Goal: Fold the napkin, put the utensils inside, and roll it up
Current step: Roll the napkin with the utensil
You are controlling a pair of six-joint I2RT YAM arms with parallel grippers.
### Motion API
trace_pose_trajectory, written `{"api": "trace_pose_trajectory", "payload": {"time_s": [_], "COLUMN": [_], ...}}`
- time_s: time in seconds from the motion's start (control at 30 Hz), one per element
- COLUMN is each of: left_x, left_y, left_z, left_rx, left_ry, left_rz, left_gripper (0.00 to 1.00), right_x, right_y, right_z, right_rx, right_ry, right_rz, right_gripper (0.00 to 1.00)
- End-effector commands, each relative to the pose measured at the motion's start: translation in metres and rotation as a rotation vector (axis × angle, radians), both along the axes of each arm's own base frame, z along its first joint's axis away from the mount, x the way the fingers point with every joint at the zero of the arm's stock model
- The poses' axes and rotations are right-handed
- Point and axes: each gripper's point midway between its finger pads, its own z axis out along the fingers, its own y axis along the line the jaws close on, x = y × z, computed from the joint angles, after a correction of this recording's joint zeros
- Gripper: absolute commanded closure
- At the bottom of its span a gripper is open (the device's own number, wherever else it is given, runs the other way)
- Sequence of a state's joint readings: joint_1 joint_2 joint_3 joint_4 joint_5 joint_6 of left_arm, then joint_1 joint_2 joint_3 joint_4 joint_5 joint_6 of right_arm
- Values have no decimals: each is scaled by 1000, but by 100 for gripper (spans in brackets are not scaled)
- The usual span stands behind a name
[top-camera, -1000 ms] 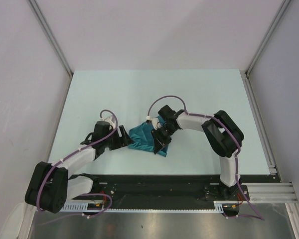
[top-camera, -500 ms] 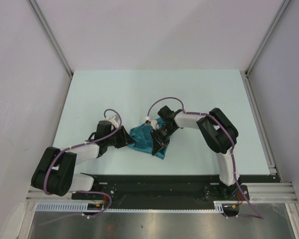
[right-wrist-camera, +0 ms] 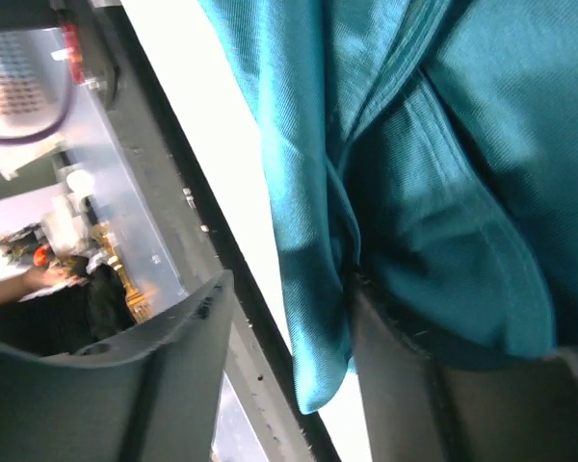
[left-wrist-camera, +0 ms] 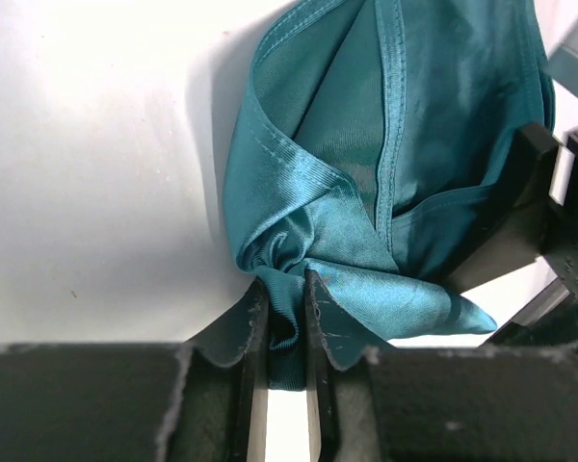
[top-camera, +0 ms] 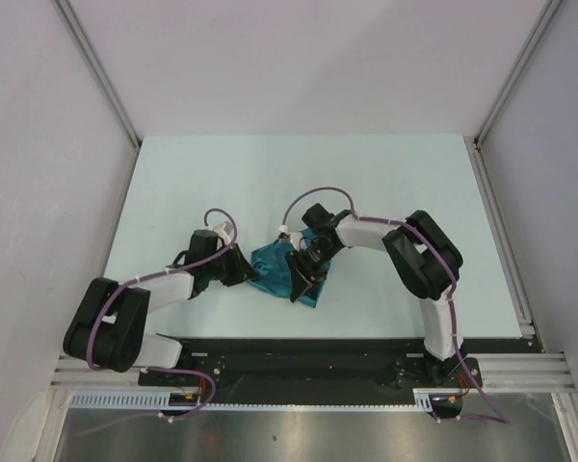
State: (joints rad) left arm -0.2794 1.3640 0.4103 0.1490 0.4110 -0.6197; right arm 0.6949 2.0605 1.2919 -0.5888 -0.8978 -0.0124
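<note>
1. Quickly: left gripper (left-wrist-camera: 281,289) is almost closed, and its two fingers pinch a bunched fold of the napkin (left-wrist-camera: 405,115). Cloth fills the thin gap between them.
2. Right gripper (right-wrist-camera: 289,289) has its jaws well apart with nothing clamped. A napkin edge hangs into the gap and lies against the inner face of one of the fingers (right-wrist-camera: 405,375). The other finger is clear of the cloth.
3. Napkin sits crumpled on the table (top-camera: 270,173), just beyond the black base rail (top-camera: 299,348), about halfway along it. It is not spread flat.
4. Overhead view shows both arms bent in toward the cloth. The left gripper is on the end nearer the rail's left end, and the right gripper is over the half nearer the rail's right end.
5. Left wrist view alone shows stitched hems, layers folded into an open pocket, and a twisted knot of fabric right at the fingertips. Dark parts of the other gripper rest against the cloth's far side.
6. Right wrist view alone shows the rail running diagonally behind the hanging cloth. Past the rail are a metal plate (right-wrist-camera: 106,183) and a purple cable (right-wrist-camera: 24,130). The clutter beyond is too blurred to tell.
7. In the way: from above, the right gripper hides the napkin's middle. In both wrist views the outer folds cover the inner layers.
</note>
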Motion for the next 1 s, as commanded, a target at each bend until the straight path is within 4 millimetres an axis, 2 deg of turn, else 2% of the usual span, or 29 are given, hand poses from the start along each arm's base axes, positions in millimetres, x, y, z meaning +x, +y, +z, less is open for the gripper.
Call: {"api": "trace_pose_trajectory", "payload": {"time_s": [0.0,0.07,0.1,0.13,0.2,0.23,0.27,0.3,0.33,0.37,0.4,0.43,0.47,0.67,0.7,0.77,0.8,0.97], "left_x": [10,10,9,9,9,9,10,10,10,12,7,8,7,9,9,9,10,9], "left_y": [11,9,10,10,9,9,9,8,8,7,9,8,7,5,5,4,3,3], "left_z": [-2,-1,-2,-3,-3,-4,-3,-4,-4,-2,-5,-4,-5,-3,-3,-2,-2,-1], "left_rx": [79,82,86,87,90,90,91,89,89,87,93,91,92,84,84,83,83,78], "left_ry": [6,10,23,28,35,44,43,45,47,43,68,71,77,96,99,105,104,108], "left_rz": [13,5,4,2,-1,-3,-4,-7,-7,-9,-7,-11,-12,-19,-19,-24,-27,-31], "left_gripper": [87,87,87,87,87,87,87,87,87,87,87,87,87,87,87,87,87,88], "right_x": [21,35,47,48,64,68,61,73,68,57,60,54,48,33,25,22,19,23], "right_y": [-11,-7,-5,0,1,3,12,17,16,25,34,34,47,65,70,74,76,72], "right_z": [16,31,37,50,52,64,66,73,67,72,79,71,78,59,56,53,44,24], "right_rx": [-161,-168,-181,-176,-220,-215,-218,-207,-223,-197,-169,-174,-135,-118,-109,-109,-121,-191], "right_ry": [-174,-252,-332,-400,-585,-666,-742,-849,-901,-966,-1047,-1077,-1147,-1297,-1310,-1340,-1351,-1391], "right_rz": [-75,-120,-149,-156,-195,-218,-208,-250,-250,-224,-254,-242,-238,-198,-174,-166,-141,-126], "right_gripper": [41,39,39,38,37,37,37,37,37,37,37,37,37,39,39,39,40,41]}}
